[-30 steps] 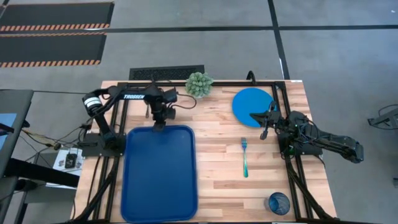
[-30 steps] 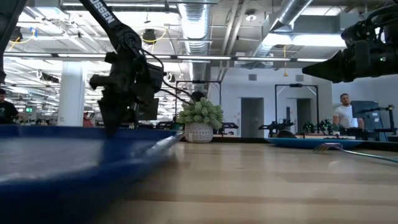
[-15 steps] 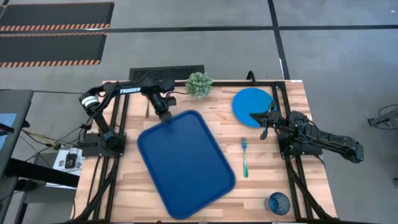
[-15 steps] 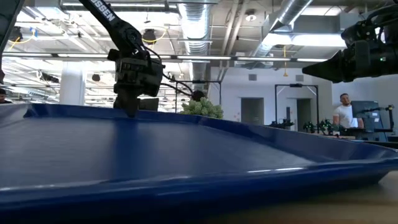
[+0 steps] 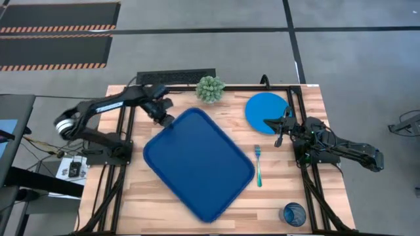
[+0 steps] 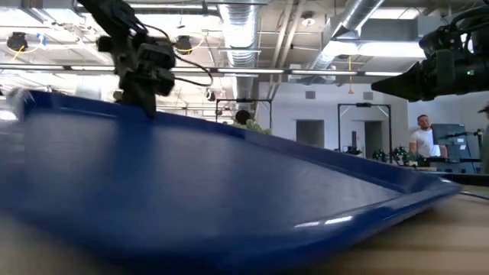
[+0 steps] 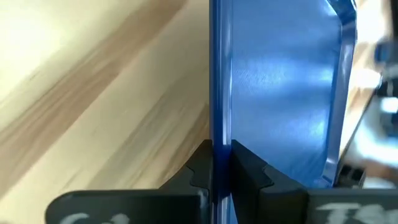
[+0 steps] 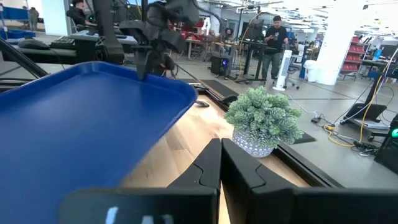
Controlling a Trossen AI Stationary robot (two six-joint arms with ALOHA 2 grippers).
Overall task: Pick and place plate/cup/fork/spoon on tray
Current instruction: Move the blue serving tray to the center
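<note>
Gripping the tray [image 5: 199, 164] by its rim, the left pincer [image 5: 163, 120] is clenched on the middle of the short side at about eleven o'clock of the desk [image 5: 230, 128]; the left wrist view shows both fingers [image 7: 202, 169] pinching the thin raised edge. The tray lies skewed across the middle of the desk, and the low view shows the held end lifted while the far corner sits low. To do this well, I judge the grip must stay deep on the rim and the motion slow and flat, since a one-sided hold lets the tray twist or slip.

Its three o'clock corner is just beside the fork [image 5: 258, 165], so any further swing that way risks knocking it. Open wood remains toward nine o'clock. The cup [image 5: 294, 214] stands at five o'clock, well apart. The plate [image 5: 266, 112] lies at one o'clock under the right pincer [image 5: 282, 126], clenched and empty. A potted plant [image 5: 209, 89] sits at twelve o'clock, near the held end.
</note>
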